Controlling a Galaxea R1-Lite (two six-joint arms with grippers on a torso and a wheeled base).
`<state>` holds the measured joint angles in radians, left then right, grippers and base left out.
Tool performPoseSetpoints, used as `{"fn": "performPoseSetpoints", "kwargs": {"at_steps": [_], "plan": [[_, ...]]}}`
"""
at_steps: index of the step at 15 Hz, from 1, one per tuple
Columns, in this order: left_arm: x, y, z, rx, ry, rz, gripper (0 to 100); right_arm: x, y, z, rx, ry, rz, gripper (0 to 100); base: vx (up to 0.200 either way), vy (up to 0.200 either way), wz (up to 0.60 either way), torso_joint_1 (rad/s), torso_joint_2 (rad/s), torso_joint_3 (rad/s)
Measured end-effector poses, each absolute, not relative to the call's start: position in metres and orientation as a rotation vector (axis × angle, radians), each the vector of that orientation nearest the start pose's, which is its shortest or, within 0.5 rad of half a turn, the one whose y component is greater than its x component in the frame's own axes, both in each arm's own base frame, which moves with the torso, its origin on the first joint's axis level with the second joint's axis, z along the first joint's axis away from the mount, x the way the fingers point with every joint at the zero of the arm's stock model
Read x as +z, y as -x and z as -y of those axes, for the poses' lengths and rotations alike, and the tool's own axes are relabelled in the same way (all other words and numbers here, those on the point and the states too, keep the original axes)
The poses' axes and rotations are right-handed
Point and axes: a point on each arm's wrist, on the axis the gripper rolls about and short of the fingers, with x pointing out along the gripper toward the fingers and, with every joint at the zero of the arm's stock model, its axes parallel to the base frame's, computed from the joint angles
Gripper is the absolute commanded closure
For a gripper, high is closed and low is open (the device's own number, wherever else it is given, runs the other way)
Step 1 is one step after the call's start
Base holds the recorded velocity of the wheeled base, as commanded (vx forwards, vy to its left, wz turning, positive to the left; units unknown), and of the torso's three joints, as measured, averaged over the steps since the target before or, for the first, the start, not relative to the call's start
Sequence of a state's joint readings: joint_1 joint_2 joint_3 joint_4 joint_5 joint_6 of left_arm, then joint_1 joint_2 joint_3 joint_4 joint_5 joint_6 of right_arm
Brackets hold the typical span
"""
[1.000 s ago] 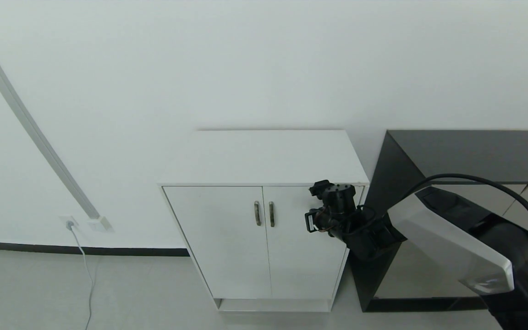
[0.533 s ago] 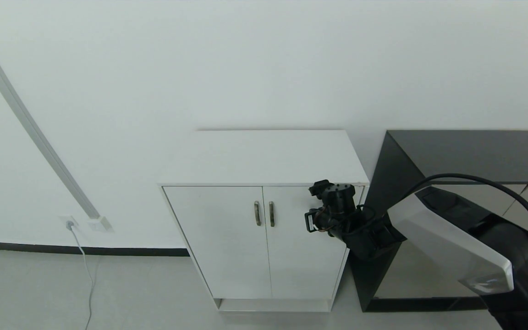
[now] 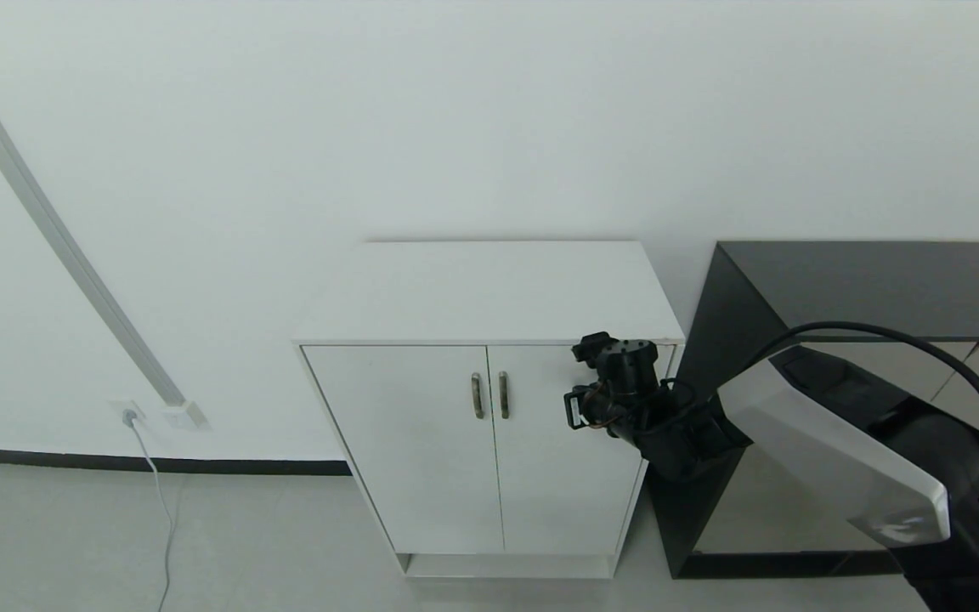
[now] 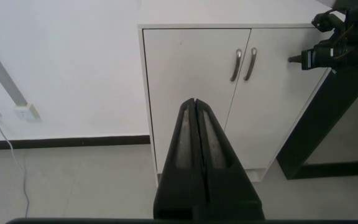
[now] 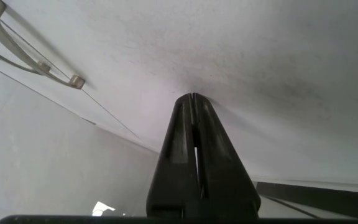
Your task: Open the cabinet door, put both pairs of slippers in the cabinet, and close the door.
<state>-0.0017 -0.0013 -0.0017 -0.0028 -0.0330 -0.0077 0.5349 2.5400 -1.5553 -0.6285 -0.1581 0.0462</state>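
- Left gripper (image 4: 194,106), nearest: fingers pressed together, holding nothing, well back from the cabinet and pointing at its left door (image 3: 409,442)
- Right gripper (image 5: 193,99): fingers likewise closed and empty, tips close against the right door (image 3: 557,484) near its upper right corner; contact cannot be told
- White cabinet (image 3: 489,289) stands on the floor (image 3: 268,544) against the wall (image 3: 489,127), both doors shut, two metal handles (image 3: 477,395) side by side at the centre seam
- Dark unit (image 3: 838,280) just beside the cabinet's right side
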Motion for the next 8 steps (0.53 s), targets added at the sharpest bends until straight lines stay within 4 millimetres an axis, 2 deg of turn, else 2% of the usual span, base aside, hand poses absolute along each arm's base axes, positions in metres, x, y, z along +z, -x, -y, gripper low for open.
{"fn": "performPoseSetpoints", "kwargs": {"at_steps": [5, 8], "plan": [[0.076, 0.023, 0.001, -0.035, 0.007, 0.006, 100, 0.028, -0.431, -0.254, 0.369, 0.08, -0.355, 100, 0.0, 0.0, 0.0, 0.0, 0.0, 0.0], [0.076, 0.023, 0.001, -0.035, 0.007, 0.006, 100, 0.03, -0.421, -0.252, 0.373, 0.083, -0.366, 100, 0.0, 0.0, 0.0, 0.0, 0.0, 0.0]]}}
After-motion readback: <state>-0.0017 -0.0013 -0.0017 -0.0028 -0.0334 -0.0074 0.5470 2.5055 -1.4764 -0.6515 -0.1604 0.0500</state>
